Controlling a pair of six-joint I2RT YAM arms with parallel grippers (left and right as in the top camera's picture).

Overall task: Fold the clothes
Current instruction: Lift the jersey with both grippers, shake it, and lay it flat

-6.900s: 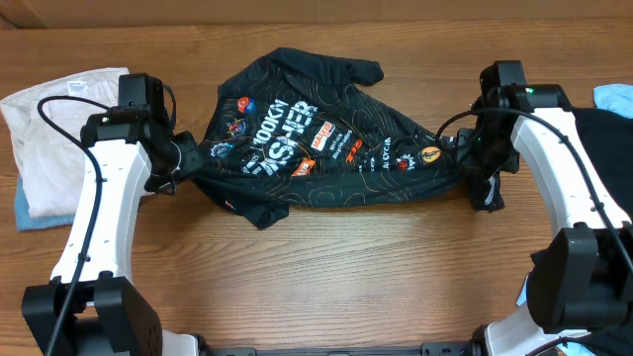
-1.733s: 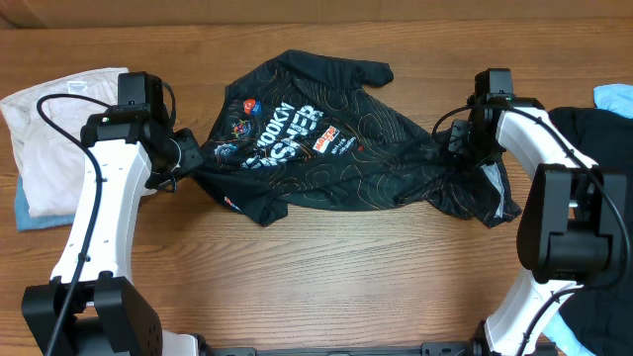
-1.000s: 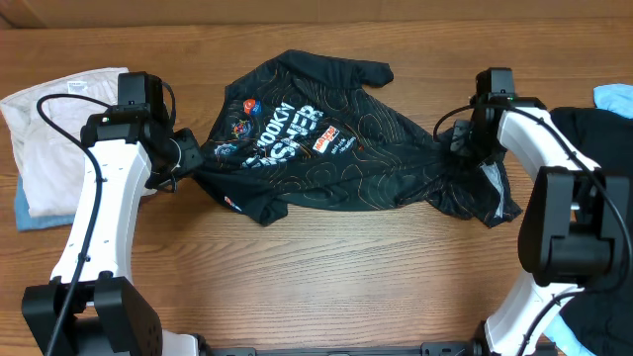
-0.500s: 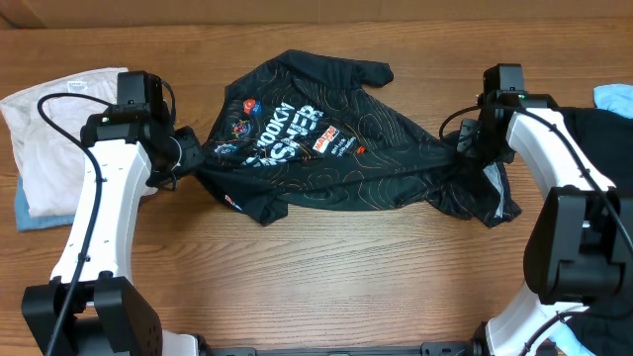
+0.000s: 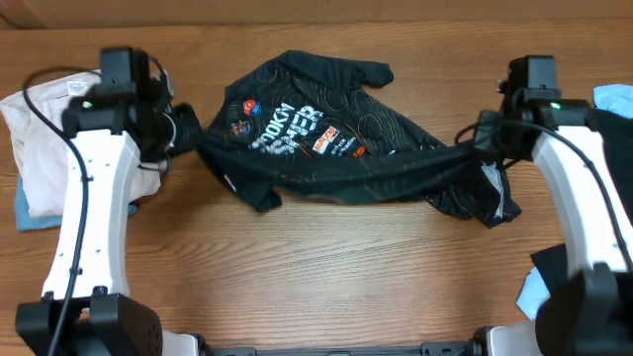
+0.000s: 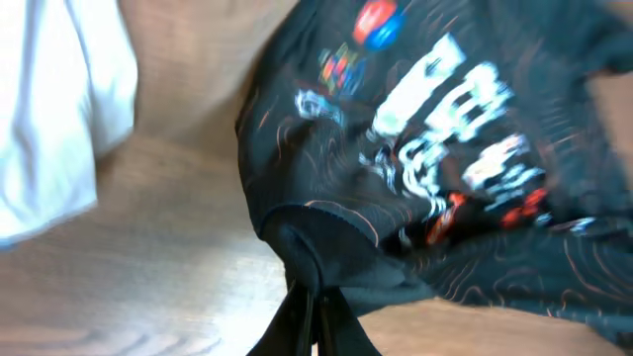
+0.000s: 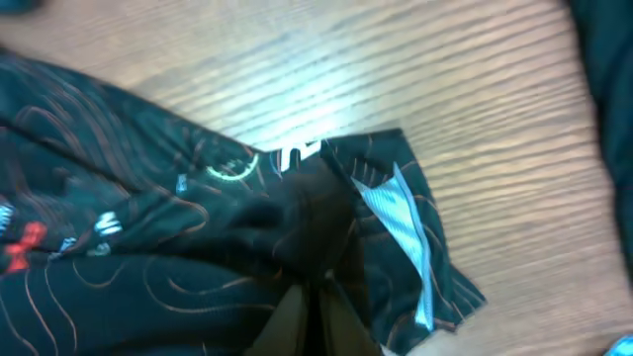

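The black sports top (image 5: 326, 138) with orange contour lines and white lettering is stretched across the table's middle between both arms. My left gripper (image 5: 190, 140) is shut on its left edge; in the left wrist view the fingers (image 6: 309, 297) pinch a fold of the top (image 6: 425, 168). My right gripper (image 5: 482, 148) is shut on its right end; in the right wrist view the fingers (image 7: 321, 297) pinch bunched fabric of the top (image 7: 148, 237), with a white inner label showing. A loose flap hangs below the right grip.
A folded white garment (image 5: 40, 138) on a blue cloth (image 5: 25, 213) lies at the far left. A plain black garment (image 5: 613, 168) and a light blue cloth (image 5: 615, 96) lie at the right edge. The wooden table (image 5: 326, 277) shows in front.
Both arms have moved outward and toward the far side, lifting and pulling the top taut between them. The top's front edge has risen off the table.
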